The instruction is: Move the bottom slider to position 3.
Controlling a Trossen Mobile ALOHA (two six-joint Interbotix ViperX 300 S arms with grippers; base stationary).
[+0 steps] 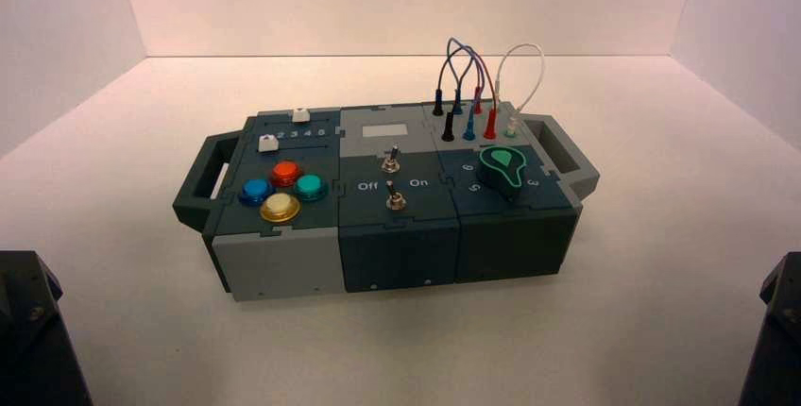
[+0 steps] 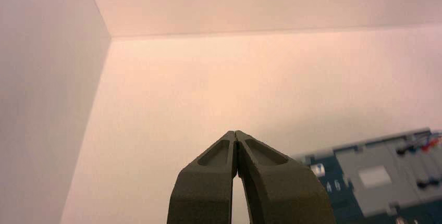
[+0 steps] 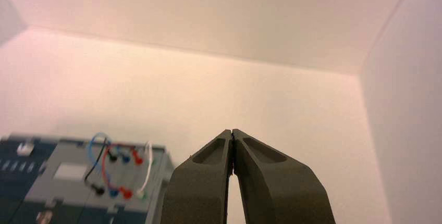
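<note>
The bottom slider (image 1: 267, 143) is a small white square knob on the box's left block, near the left handle. Its smaller-looking twin (image 1: 300, 114) sits behind it. The tiny white digit row lies between them, with position 3 (image 1: 294, 134) in it. My left gripper (image 2: 235, 133) is shut and empty, parked off the box's near left; only the arm's base (image 1: 28, 330) shows in the high view. My right gripper (image 3: 231, 131) is shut and empty, parked off the near right, its base (image 1: 776, 326) at the corner. A white knob (image 2: 316, 170) shows in the left wrist view; which slider it is I cannot tell.
The box (image 1: 397, 245) stands mid-table, slightly turned. It bears coloured buttons (image 1: 281, 192), two toggle switches (image 1: 393, 156), a green dial (image 1: 503, 168) and plugged wires (image 1: 472, 76). White walls enclose the table on three sides.
</note>
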